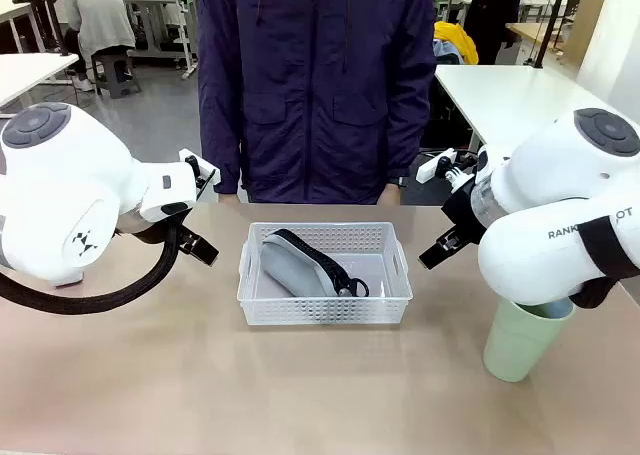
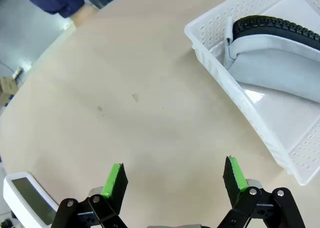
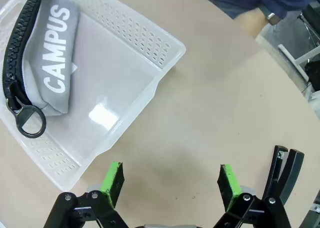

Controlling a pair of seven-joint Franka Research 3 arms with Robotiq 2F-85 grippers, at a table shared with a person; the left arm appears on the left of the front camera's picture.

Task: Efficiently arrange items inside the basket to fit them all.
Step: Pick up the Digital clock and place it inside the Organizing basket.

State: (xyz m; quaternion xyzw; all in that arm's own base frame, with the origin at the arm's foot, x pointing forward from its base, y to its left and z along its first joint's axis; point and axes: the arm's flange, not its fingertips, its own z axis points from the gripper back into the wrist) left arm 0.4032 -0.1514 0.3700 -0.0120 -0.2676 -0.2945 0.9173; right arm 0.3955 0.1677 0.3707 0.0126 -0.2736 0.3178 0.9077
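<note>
In the left half of the small white perforated plastic basket (image 1: 325,312), the grey soft fabric case with black zip strap and ring (image 1: 293,268) is lying slanted, leaving the right half free.
The left gripper (image 2: 175,175) and right gripper (image 3: 170,175) are both hovering over bare table beside the basket, jaws spread wide and gripping nothing. The case is looking light and squashy, so pinching across its grey middle is probably safest. The pale green tall plastic cup (image 1: 520,343) is standing outside, right of the basket under the right arm. It likely is light, hollow and slick, so take it gently across the wall.
</note>
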